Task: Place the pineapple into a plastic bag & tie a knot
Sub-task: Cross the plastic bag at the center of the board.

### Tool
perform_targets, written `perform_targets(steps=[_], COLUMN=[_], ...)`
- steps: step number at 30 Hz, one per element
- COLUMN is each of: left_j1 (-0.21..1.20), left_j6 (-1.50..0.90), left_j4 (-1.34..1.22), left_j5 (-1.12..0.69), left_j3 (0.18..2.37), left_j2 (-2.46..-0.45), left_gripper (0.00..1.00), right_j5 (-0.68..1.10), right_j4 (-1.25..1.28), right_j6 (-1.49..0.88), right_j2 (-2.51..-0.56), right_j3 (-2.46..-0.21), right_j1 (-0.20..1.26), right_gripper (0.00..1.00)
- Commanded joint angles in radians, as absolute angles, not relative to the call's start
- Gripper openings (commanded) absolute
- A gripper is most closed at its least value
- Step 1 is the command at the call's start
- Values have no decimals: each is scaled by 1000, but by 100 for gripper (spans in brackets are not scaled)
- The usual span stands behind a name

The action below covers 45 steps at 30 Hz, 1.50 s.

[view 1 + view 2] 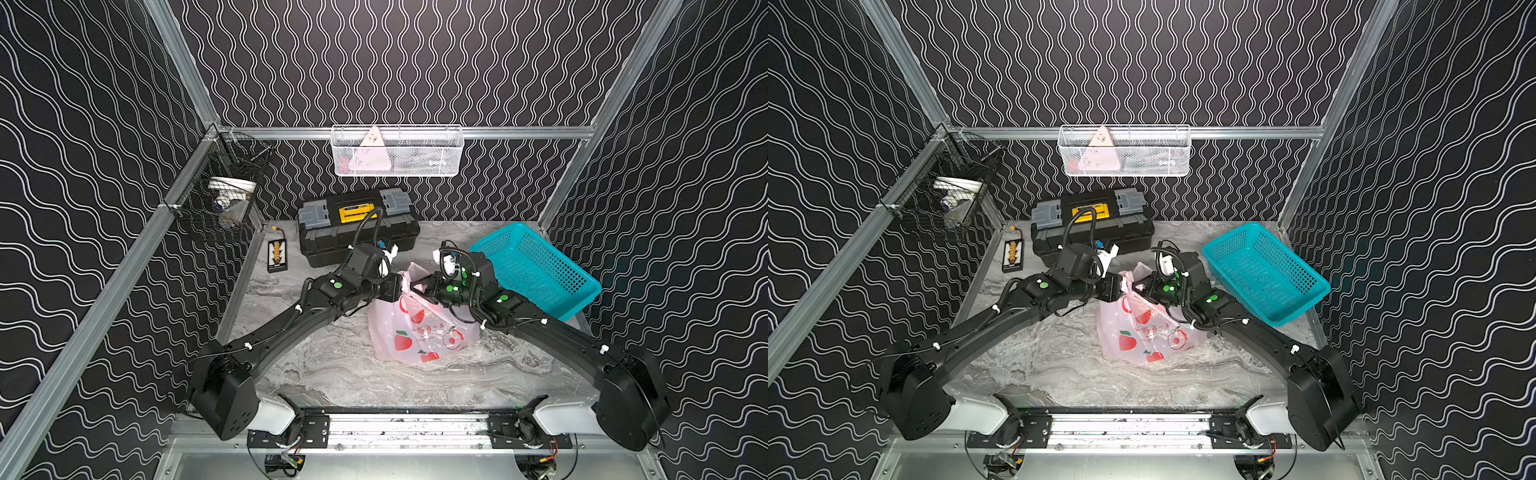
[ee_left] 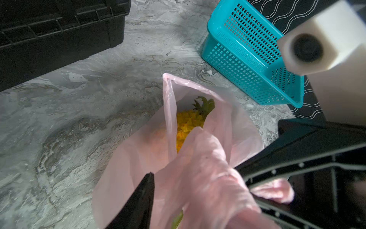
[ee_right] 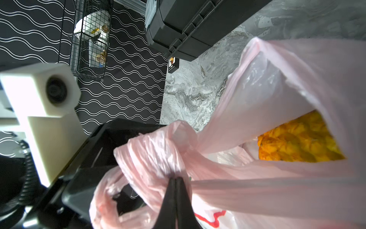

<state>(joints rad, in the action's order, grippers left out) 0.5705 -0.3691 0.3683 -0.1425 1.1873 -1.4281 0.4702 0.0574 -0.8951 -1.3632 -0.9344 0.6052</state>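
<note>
Writing in red on one plastic bag (image 1: 419, 332) is unreadable. Plastic bag lies mid-table (image 1: 332, 374) with one pineapple (image 2: 188, 123) inside. Right gripper (image 3: 175, 178) fingers clamp its handle film at one knot (image 3: 158, 150); left gripper (image 1: 404, 287) fingers stand apart.

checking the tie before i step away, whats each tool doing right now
left tool: open, plastic bag film lying between its jaws.
right tool: closed on the plastic bag at the knot.
</note>
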Motion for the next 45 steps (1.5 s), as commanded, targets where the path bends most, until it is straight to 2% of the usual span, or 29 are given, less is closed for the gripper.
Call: perform_targets(steps=[1, 5, 10, 16, 24, 29, 36, 41, 45], left_j1=[557, 541, 538, 537, 538, 534, 503, 502, 487], left_j6=[-347, -316, -244, -156, -86, -140, -306, -357, -372], left_j4=[428, 468, 516, 575, 609, 548, 375, 323, 317], left_j5=[-113, -137, -268, -367, -463, -481, -515, -546, -530], left_j3=[1215, 1236, 1261, 1277, 1290, 1278, 1235, 1242, 1240], left_j2=[-1432, -1434, -1466, -1480, -1514, -1516, -1508, -1526, -1535], left_gripper=[48, 49, 49, 57, 60, 53, 36, 17, 7], right_j5=[469, 466, 476, 468, 473, 467, 436, 387, 334], right_j4=[68, 48, 54, 50, 56, 42, -16, -67, -149], right_j6=[-898, -887, -888, -891, -894, -887, -856, -835, -790], right_j2=[-1350, -1345, -1348, -1356, -1375, -1374, -1353, -1334, -1307], right_j3=[-928, -931, -933, -939, -947, -953, -962, -969, -1001], right_j1=[603, 602, 601, 601, 600, 599, 599, 600, 601], right_gripper=[0, 0, 0, 0, 0, 0, 0, 0, 0])
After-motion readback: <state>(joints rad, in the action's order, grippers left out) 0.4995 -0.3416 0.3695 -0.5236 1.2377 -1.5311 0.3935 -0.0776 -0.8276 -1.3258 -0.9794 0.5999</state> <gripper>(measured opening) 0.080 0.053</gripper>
